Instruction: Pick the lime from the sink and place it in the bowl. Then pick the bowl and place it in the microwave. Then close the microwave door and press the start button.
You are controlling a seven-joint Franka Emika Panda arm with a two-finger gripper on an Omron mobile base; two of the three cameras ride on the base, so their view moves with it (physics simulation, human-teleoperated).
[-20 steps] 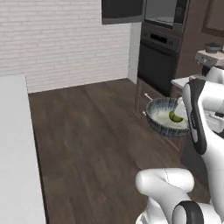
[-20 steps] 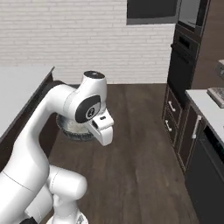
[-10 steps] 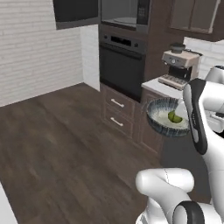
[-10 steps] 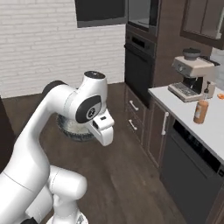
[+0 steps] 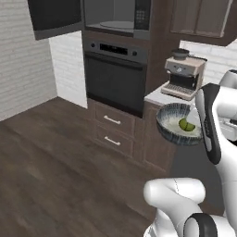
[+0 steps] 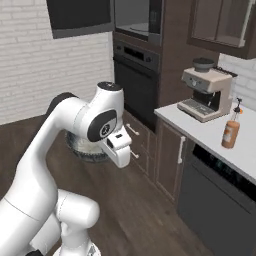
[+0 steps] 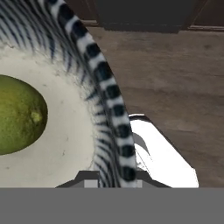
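A: Step in hand?

B: Second one, by the look of it: carrying the bowl to the microwave. Lime-in-bowl part done; door and start button not yet.

A: From the left, then?

B: Far left, up high, wide flat black microwave door (image 5: 55, 16) with dark glass, swung open. Just right of it, black built-in microwave (image 5: 115, 16) in brown cabinetry, cavity open with a pale turntable inside. Directly below, dark grey wall oven (image 5: 115, 76) and two drawers. Further right, boxy silver coffee machine (image 5: 183, 74) at the left end of the pale counter (image 5: 157, 96).

A: And the task's things?

B: Wide shallow bowl (image 5: 178, 125), blue-grey streaked outside and pale inside, held up in the air in front of the counter's left corner, well below the microwave opening. Small round yellow-green lime (image 5: 186, 125) lying inside, right of the middle, toward the held rim.

A: Tool?

B: Two-finger gripper (image 7: 111, 178) closed down nearly all the way, pinching the bowl's striped rim, one finger inside and one outside. Bowl roughly level, hanging from that one edge.

A: Next move?

B: Probably lifting a good way up and leftward to the height of the cavity, then easing in over the turntable. Worth keeping the bowl level, since a tilt away from the pinched rim could roll the lime out. Also worth clearing the open door on the left and the cavity's lower lip before letting go.
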